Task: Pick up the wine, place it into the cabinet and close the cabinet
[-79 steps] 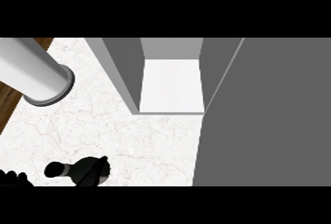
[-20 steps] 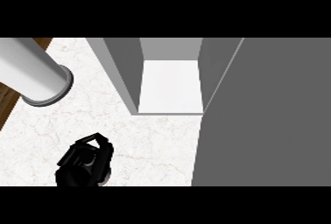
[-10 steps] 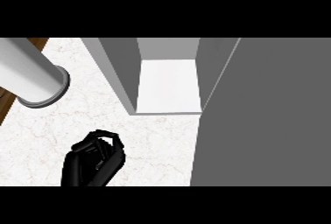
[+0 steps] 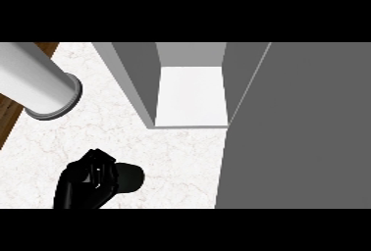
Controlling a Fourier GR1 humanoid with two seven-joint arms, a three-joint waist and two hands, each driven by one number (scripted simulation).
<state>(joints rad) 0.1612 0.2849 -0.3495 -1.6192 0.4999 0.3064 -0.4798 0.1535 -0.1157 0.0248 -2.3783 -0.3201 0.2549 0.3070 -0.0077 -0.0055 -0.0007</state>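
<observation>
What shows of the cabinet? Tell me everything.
The cabinet is plain grey and stands open. Two grey side walls flank a white floor with nothing on it. A wide, flat grey panel at its right looks like its door, swung open. It stands on the white marbled counter. Nothing else touches it. The left hand, curled round the wine, is apart from it at the view's lower left.

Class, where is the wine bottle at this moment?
In the head view, the wine bottle is low on the left, above the counter, gripped by a black hand.
</observation>
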